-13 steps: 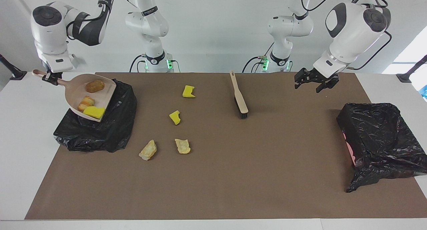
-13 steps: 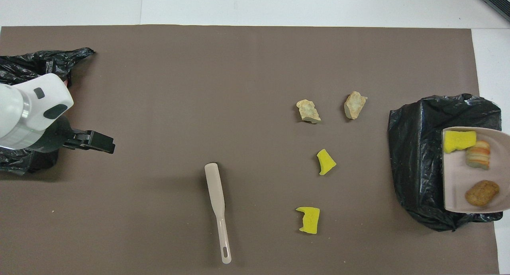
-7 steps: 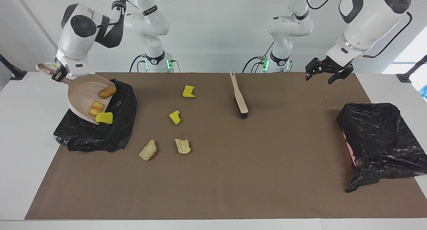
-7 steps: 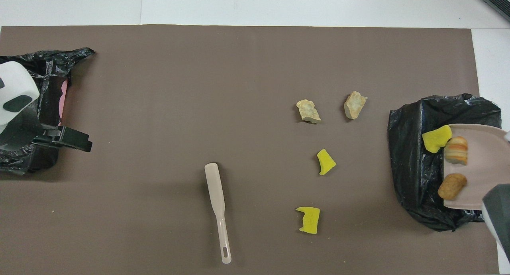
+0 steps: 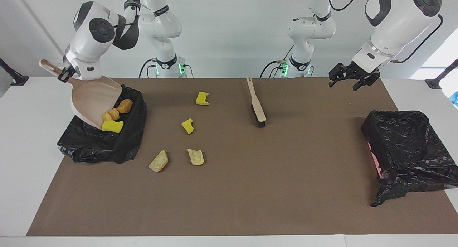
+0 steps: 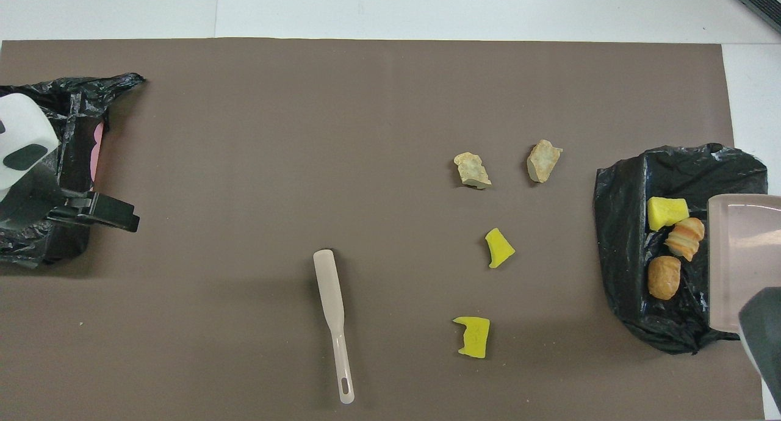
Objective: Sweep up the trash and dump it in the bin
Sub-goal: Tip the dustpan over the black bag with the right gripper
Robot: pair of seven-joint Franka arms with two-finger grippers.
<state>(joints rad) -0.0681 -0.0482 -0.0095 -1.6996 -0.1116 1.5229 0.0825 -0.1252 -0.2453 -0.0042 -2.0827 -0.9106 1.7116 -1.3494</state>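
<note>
My right gripper [image 5: 65, 74] is shut on the handle of the beige dustpan [image 5: 93, 100], which tilts steeply over the black-bagged bin [image 5: 107, 148] at the right arm's end. Three pieces of trash lie in the bin's mouth just off the pan's lip: a yellow sponge [image 6: 666, 212], a striped bread lump [image 6: 684, 238] and a brown lump [image 6: 664, 277]. Two yellow sponges [image 5: 202, 98] [image 5: 187, 126] and two tan lumps [image 5: 158, 161] [image 5: 196, 156] lie on the brown mat beside the bin. My left gripper [image 5: 349, 80] hangs open and holds nothing above the mat's corner at the left arm's end.
A beige brush [image 5: 257, 103] lies on the mat mid-table, its handle toward the robots. A second black-bagged bin [image 5: 408, 154] stands at the left arm's end. White table [image 5: 21, 150] borders the mat.
The right arm tipped the dustpan steeper and its three scraps slid off into the bin. The left gripper rose and drew back toward the left arm's end.
</note>
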